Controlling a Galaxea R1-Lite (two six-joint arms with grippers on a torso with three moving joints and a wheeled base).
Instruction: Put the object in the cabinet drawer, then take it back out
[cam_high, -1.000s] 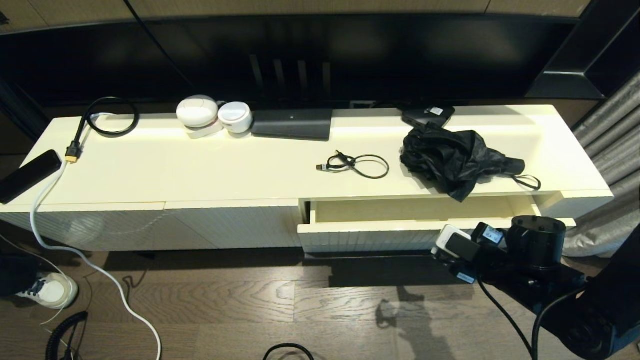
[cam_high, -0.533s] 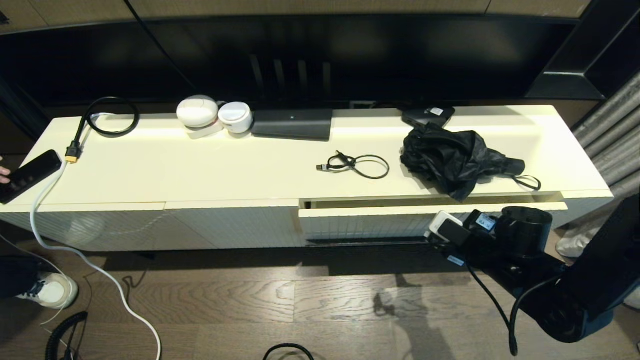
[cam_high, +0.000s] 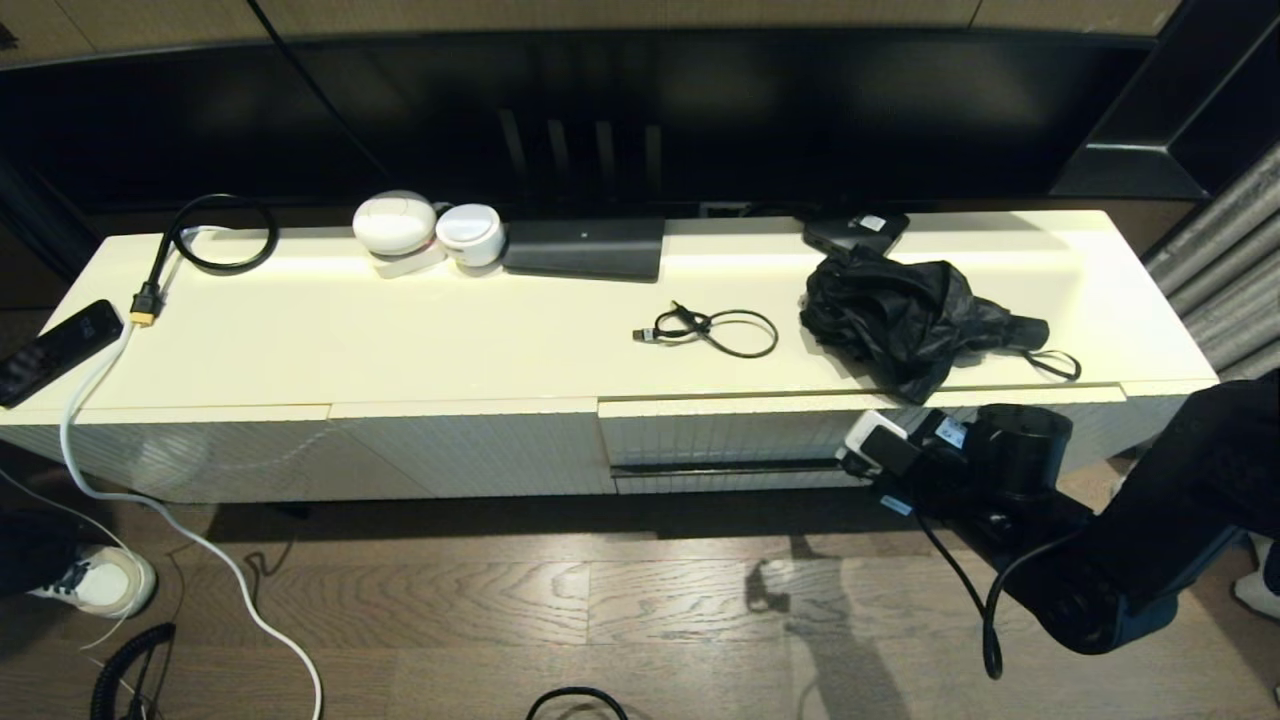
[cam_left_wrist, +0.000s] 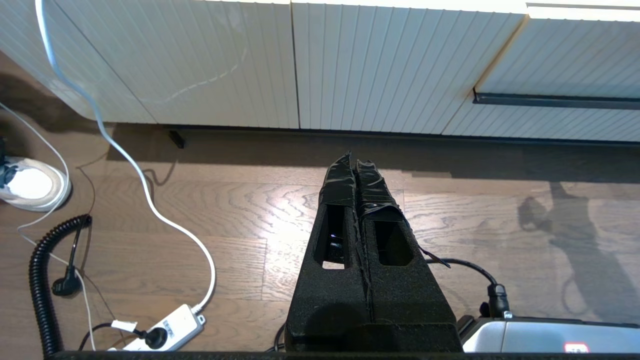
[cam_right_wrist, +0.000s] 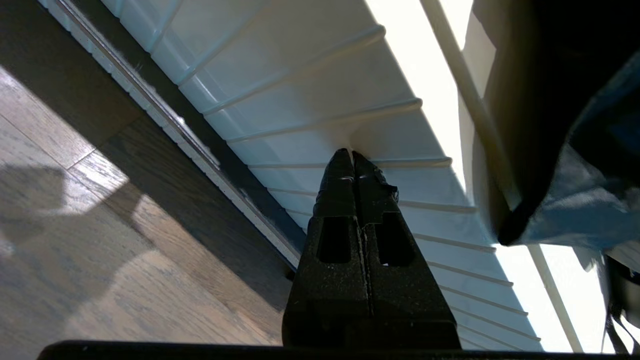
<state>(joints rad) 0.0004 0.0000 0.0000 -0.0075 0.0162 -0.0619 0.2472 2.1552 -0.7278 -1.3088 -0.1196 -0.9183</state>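
Note:
The cabinet drawer (cam_high: 720, 438), cream with a ribbed front and a thin black bar handle (cam_high: 730, 467), sits flush with the cabinet. My right gripper (cam_high: 848, 458) is shut and empty. Its tips (cam_right_wrist: 351, 152) press on the ribbed drawer front (cam_right_wrist: 325, 100) near the middle of the drawer's width, just above the handle. A crumpled black umbrella (cam_high: 905, 315) lies on the cabinet top above the drawer, its fabric (cam_right_wrist: 550, 75) hanging slightly over the edge. My left gripper (cam_left_wrist: 352, 157) is shut and empty, low over the floor in front of the left cabinet panels.
A short black cable (cam_high: 715, 328) lies on the cabinet top (cam_high: 400, 340) beside the umbrella. Further left and back are two white round devices (cam_high: 425, 228), a black box (cam_high: 585, 248), a phone (cam_high: 55, 350). A white cord and power strip (cam_left_wrist: 165, 330) lie on the wood floor.
The drawer went from partly open to fully closed. My right gripper moved forward with the drawer front, staying shut against it.

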